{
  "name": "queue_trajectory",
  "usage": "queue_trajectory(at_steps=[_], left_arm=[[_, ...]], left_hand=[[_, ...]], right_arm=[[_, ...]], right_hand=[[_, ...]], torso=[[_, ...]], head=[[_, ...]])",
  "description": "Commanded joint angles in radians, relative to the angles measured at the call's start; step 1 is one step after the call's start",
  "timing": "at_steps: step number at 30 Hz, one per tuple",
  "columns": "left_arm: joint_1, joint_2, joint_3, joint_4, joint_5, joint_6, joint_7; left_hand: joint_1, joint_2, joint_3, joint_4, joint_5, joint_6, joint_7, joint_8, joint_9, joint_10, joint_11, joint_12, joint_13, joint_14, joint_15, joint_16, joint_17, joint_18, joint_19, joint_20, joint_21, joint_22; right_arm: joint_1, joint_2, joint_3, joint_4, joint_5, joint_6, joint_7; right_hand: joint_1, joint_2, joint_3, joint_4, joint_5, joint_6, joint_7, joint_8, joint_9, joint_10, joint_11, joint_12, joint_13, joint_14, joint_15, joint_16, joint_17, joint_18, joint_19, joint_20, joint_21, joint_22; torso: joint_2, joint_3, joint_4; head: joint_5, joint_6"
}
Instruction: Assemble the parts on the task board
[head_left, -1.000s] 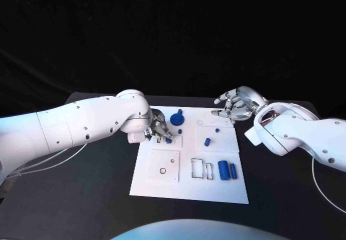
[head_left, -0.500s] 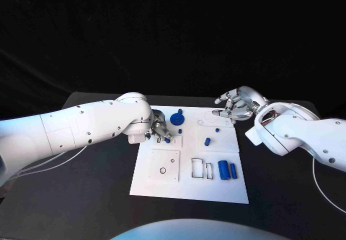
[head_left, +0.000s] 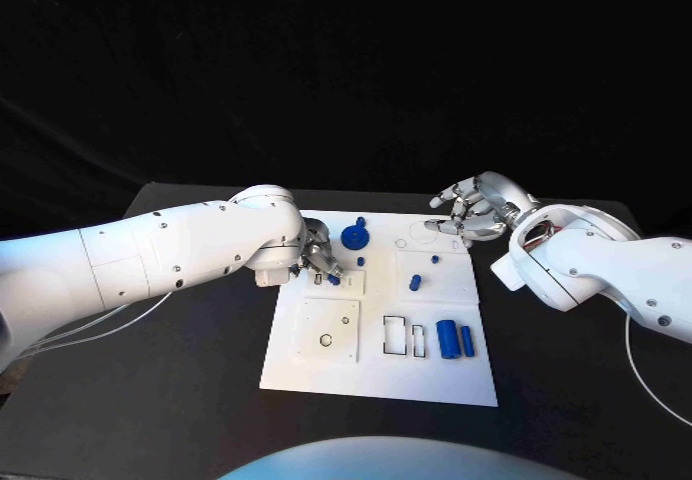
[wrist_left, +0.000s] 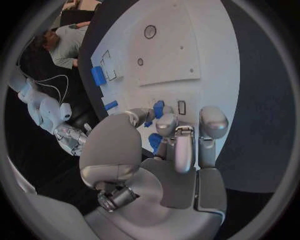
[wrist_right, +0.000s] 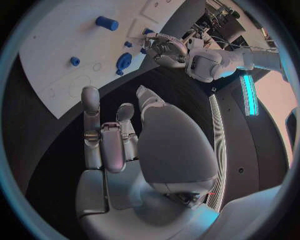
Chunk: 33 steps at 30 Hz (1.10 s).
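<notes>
task board (head_left: 378, 372) white; left hand (head_left: 320, 262) pinches blue part (head_left: 335, 280).

1. My left arm (head_left: 159, 250) reaches in across the worktop, wrist bent so the left hand (head_left: 317, 262) points downward.
2. My left fingers (wrist_left: 164, 123) are curled together, pinching a small blue part (wrist_left: 154, 141) between them.
3. My right arm (head_left: 606, 270) is bent at the elbow.
4. My right hand (head_left: 473, 208) hovers with its fingers (wrist_right: 91, 102) loosely apart, holding nothing.
</notes>
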Motion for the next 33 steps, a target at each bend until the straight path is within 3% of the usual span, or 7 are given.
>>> queue_trajectory(at_steps=[1,15,27,33], left_arm=[[-0.002,-0.001,-0.001,0.006,-0.011,-0.012,0.002],[-0.006,0.002,0.0,0.016,-0.021,-0.002,-0.001],[-0.011,0.004,-0.001,0.017,-0.034,0.051,-0.01],[-0.012,0.004,-0.001,0.02,-0.046,0.023,-0.001]], left_hand=[[-0.01,0.001,0.236,-0.242,0.004,0.009,0.001,0.003,0.001,0.004,0.0,0.005,0.001,0.104,-0.009,0.004,0.263,-0.011,0.003,-0.007,0.006,0.001],[-0.015,-0.002,0.235,-0.243,0.011,0.012,0.0,0.006,0.002,0.005,-0.001,0.003,-0.002,0.104,-0.01,0.004,0.263,-0.01,0.003,-0.008,0.005,0.001],[-0.021,-0.003,0.233,-0.242,0.013,0.016,-0.001,0.009,0.003,-0.001,-0.001,-0.009,-0.019,0.104,-0.01,0.004,0.263,-0.01,0.002,-0.008,0.005,0.002],[-0.023,-0.003,0.236,-0.245,0.022,0.019,-0.003,0.012,0.003,0.002,-0.003,-0.008,-0.016,0.104,-0.011,0.004,0.263,-0.01,0.002,-0.009,0.005,0.003]], right_arm=[[-0.001,0.0,0.0,0.0,-0.011,0.013,0.001],[-0.004,0.001,0.0,-0.002,-0.01,0.014,0.002],[-0.006,0.0,0.0,-0.003,-0.007,0.019,0.002],[-0.007,0.001,0.0,-0.004,-0.006,0.019,0.002]], right_hand=[[-0.01,0.001,0.004,0.003,0.005,-0.006,0.001,0.004,-0.001,0.001,-0.002,0.003,-0.001,0.0,-0.003,-0.006,0.0,0.006,-0.005,-0.003,-0.003,-0.001],[-0.014,0.001,0.003,0.003,0.005,-0.006,0.001,0.005,-0.001,0.001,-0.002,0.003,-0.002,0.0,-0.003,-0.006,0.0,0.006,-0.006,-0.002,-0.005,-0.002],[-0.017,0.002,0.003,0.003,0.005,-0.006,0.001,0.005,-0.001,0.002,-0.002,0.004,-0.002,0.0,-0.003,-0.007,-0.001,0.006,-0.005,-0.002,-0.005,-0.002],[-0.017,0.002,0.003,0.003,0.005,-0.006,0.001,0.005,-0.001,0.002,-0.002,0.004,-0.002,0.0,-0.003,-0.007,-0.001,0.006,-0.005,-0.002,-0.005,-0.002]], torso=[[0.0,-0.0001,-0.0002],[0.0,-0.0001,0.0],[0.0,0.0006,0.0006],[0.0,-0.0002,-0.0004]], head=[[-0.002,-0.003],[-0.001,-0.005],[-0.001,-0.008],[0.0,-0.006]])
